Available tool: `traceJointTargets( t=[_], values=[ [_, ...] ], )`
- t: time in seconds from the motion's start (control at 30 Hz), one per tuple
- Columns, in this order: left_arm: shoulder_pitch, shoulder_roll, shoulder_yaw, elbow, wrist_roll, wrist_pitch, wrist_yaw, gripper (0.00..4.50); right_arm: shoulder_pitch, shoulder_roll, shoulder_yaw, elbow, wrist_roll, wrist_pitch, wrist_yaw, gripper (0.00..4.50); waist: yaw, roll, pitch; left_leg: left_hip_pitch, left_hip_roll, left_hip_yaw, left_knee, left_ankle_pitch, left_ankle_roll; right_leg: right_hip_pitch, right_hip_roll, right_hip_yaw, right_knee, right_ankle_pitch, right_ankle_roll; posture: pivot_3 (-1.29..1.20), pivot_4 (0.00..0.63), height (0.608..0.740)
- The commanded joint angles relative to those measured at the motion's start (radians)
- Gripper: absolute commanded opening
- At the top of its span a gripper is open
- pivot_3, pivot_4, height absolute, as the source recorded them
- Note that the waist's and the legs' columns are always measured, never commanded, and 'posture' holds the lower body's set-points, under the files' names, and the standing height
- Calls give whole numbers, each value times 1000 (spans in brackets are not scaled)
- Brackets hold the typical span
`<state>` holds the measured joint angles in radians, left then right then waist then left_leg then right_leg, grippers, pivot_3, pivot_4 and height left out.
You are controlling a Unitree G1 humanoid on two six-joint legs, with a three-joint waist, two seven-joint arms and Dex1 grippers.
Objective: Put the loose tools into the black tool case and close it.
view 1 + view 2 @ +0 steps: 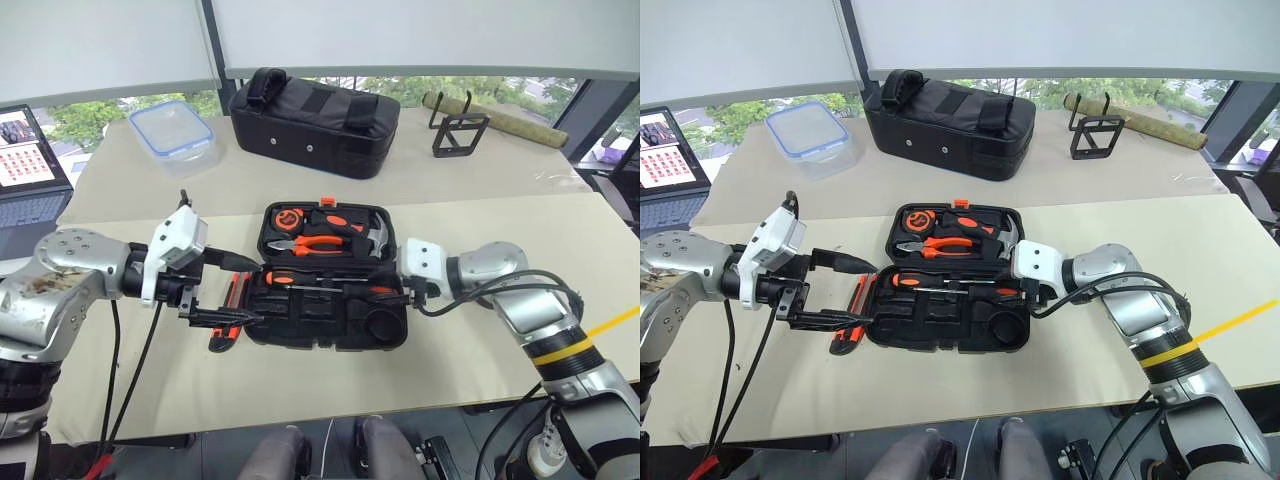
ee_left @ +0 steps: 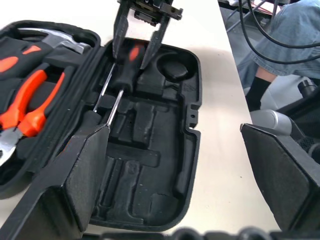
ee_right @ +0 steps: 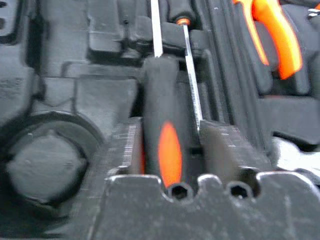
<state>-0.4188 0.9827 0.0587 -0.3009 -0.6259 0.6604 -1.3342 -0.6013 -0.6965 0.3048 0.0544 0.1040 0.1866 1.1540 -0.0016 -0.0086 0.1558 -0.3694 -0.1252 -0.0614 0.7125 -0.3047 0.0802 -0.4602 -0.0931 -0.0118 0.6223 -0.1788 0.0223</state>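
**— Where is the case, and is it open or closed?**

— The black tool case (image 1: pixel 300 322) lies open on the table (image 1: pixel 480 350) right in front of me, between my two arms. The lid half lies on the far side and holds the tape measure (image 1: pixel 288 216), the pliers (image 1: pixel 315 242) and the hammer (image 1: pixel 375 238). The half nearer me has the moulded slots.

**— What is your right gripper doing?**

— My right gripper (image 2: pixel 131 57) reaches in from the right side of the case. Its fingers are apart and stand on either side of the handle of a black-and-orange screwdriver (image 3: pixel 169 145). That screwdriver lies in its slot in the near half, close to the hinge, with its shaft pointing towards my left. The fingers straddle the handle without clamping it. In my left wrist view they are spread wider than the handle.

**— Is anything else in that half?**

— A second screwdriver (image 1: pixel 290 278) lies alongside the first, just beside it on the hinge side. Its handle is at the opposite end, so its thin shaft runs past my right fingers.

**— And your left gripper?**

— My left gripper (image 1: pixel 228 290) is spread wide and holds nothing. It sits at the left edge of the case and points across towards the right. Its lower finger is above the orange-and-black utility knife (image 1: pixel 222 335). The knife is outside the case, on the table just beside the left wall.

**— What is behind the case?**

— A black fabric bag (image 1: pixel 315 115) and a clear plastic box (image 1: pixel 175 130) sit on the far table, well apart from the case.
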Motion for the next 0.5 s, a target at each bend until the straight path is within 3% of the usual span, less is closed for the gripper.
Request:
traceJointTargets(
  t=[0.03,0.13,0.17,0.5],
  values=[
    [-4,13,24,-18,-11,-1,10,4500,-24,16,-55,-72,61,65,0,4288,0,0,0,0,0,0,0,0,0,0,0,0,0,0,0,0,150,722],
    [-12,7,13,-10,-9,-5,16,4500,-35,34,-76,-91,90,131,-19,4422,0,0,0,0,0,0,0,0,0,0,0,0,0,0,0,0,150,722],
    [-16,4,7,-5,-5,-8,17,4500,-34,39,-73,-96,96,143,-15,4233,0,0,0,0,0,0,0,0,0,0,0,0,0,0,0,0,150,722],
    [-35,6,-13,24,12,-23,14,4500,-41,112,-22,-59,59,145,-30,908,-1,0,0,0,0,0,0,0,0,0,0,0,2,0,0,0,150,722]
  ],
)
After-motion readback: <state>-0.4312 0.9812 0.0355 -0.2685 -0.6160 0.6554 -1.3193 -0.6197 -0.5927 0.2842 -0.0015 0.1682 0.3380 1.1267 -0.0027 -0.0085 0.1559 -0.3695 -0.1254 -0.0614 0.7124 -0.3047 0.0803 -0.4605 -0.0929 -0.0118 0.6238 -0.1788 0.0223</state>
